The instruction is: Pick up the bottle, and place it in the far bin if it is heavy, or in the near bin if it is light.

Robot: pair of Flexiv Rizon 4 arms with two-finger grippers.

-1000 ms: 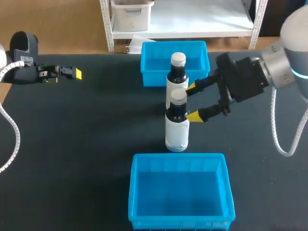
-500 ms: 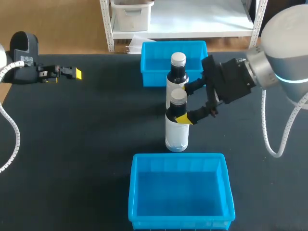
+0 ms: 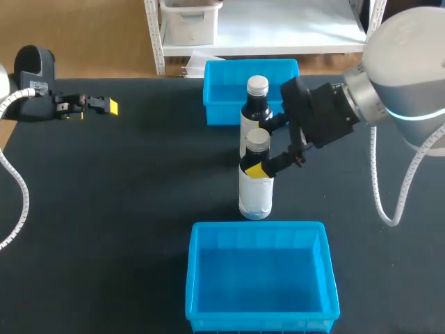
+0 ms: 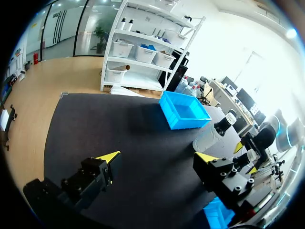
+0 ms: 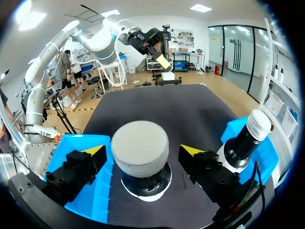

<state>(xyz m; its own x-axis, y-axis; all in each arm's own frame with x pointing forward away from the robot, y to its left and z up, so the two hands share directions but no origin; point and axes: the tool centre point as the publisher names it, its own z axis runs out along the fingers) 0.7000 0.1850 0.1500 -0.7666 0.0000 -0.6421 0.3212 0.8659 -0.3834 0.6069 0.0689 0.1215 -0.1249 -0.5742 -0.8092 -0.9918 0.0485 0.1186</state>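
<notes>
Right gripper (image 3: 263, 149) has advanced to straddle the near bottle (image 3: 255, 191) — fingers open, gripping nothing.

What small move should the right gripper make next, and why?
Probably shut the right gripper on the near bottle. In the right wrist view its cap sits between the open fingers, with a gap on each side, so nothing is gripped yet.

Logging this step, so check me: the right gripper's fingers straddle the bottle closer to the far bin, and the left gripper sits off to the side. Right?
Not quite: the right gripper straddles the bottle closer to the near bin, not the other bottle by the far bin, as the head view shows. The left gripper does sit off to the side.
</notes>
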